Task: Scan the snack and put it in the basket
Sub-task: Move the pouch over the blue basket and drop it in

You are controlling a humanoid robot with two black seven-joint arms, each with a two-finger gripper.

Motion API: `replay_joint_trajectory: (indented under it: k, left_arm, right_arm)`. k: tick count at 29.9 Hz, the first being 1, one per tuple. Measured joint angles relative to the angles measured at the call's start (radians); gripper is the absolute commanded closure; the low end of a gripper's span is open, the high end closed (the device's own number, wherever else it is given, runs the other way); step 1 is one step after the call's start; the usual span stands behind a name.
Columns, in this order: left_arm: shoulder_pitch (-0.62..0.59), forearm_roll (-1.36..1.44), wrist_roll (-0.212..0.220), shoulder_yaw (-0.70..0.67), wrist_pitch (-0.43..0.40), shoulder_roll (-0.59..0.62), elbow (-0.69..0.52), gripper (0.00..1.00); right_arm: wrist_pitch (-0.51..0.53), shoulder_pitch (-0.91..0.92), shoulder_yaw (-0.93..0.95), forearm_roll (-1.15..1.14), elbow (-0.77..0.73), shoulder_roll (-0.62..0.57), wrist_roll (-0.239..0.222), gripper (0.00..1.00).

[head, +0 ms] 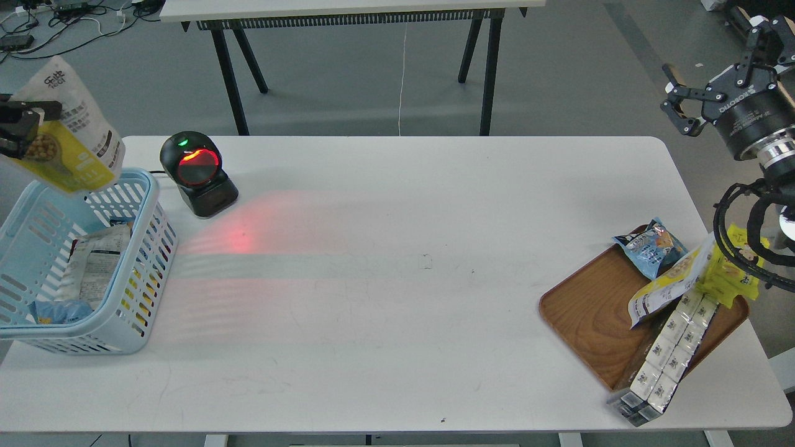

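Observation:
The snack point(71, 133), a small yellow-and-white pouch with grey print, hangs at the far left, above the far rim of the light blue basket point(140, 298). My left gripper point(25, 127) is shut on the pouch's left side; only its black fingertips show at the frame's left edge. The basket holds several other packs. My right gripper point(714, 90) is open and empty, raised off the table's far right corner.
A black barcode scanner point(197, 174) with a red window stands right of the basket and throws red light on the white table point(397, 279). A brown wooden tray point(590, 323) at the right holds a longer yellow-white pouch, a blue pack, a bright yellow pack and white boxes.

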Motion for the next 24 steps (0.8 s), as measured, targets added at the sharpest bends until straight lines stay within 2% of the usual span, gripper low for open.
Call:
replay_joint_trajectory:
  k: [3,9,14,16,18,21,22,24]
  left_arm:
    - [0.0,-0.001,0.0,0.08,0.039,0.001,0.041,0.99]
    - [0.0,0.0,0.0,0.199,0.119,0.003,0.049,0.97]
    - [0.0,0.001,0.0,0.223,0.128,-0.004,0.046,0.88]
    - [0.0,0.001,0.0,0.223,0.13,-0.008,0.045,0.78]
    - [0.0,0.001,0.0,0.223,0.132,-0.01,0.043,0.62]
    - [0.0,-0.003,0.0,0.222,0.134,-0.01,0.041,0.44]
    - [0.0,-0.008,0.0,0.218,0.136,-0.01,0.041,0.36]
    - [-0.001,-0.032,0.0,0.211,0.147,-0.011,0.041,0.12]
  right_arm:
    - [0.0,0.0,0.029,0.0,-0.039,0.006,0.0,0.01]
    - [0.0,-0.001,0.04,0.0,-0.068,0.008,0.0,0.01]
    - [0.0,-0.002,0.04,0.0,-0.079,0.015,0.0,0.01]
    - [0.0,-0.002,0.041,0.0,-0.079,0.019,0.0,0.01]
    - [0.0,-0.002,0.042,0.0,-0.079,0.024,0.0,0.01]
    - [0.0,0.0,0.044,0.0,-0.079,0.025,0.0,0.01]
    - [0.0,0.001,0.044,0.0,-0.079,0.026,0.0,0.01]
    - [0.0,0.003,0.044,0.0,-0.078,0.026,0.0,0.01]
